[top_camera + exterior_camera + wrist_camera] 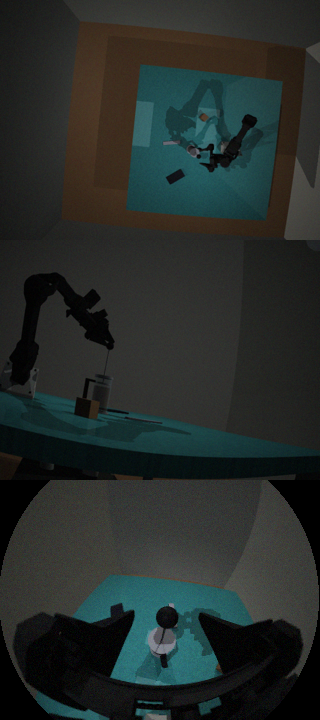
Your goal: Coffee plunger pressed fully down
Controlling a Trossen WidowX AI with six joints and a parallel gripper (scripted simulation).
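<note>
The coffee press (pixel 191 149) (pixel 101 396) (pixel 158 636) stands upright on the teal table, a clear cylinder with dark contents. Its black handle (pixel 85 388) (pixel 164 661) points toward the arm's base. The thin plunger rod (pixel 106 361) stands far up out of the lid, with a round black knob (pixel 198 156) (pixel 110 346) (pixel 167 617) on top. My gripper (pixel 199 156) (pixel 111 343) (pixel 167 615) is wide open, tilted downward at knob height. The knob shows between the fingertips, with a gap on each side in the wrist view. The fingers hold nothing.
An orange-brown block (pixel 203 117) (pixel 86 407) lies to one side of the press. A flat black box (pixel 175 176) (pixel 117 610) lies on the other side. A thin pale bar (pixel 171 142) (pixel 143 420) lies beyond the press from the arm's base.
</note>
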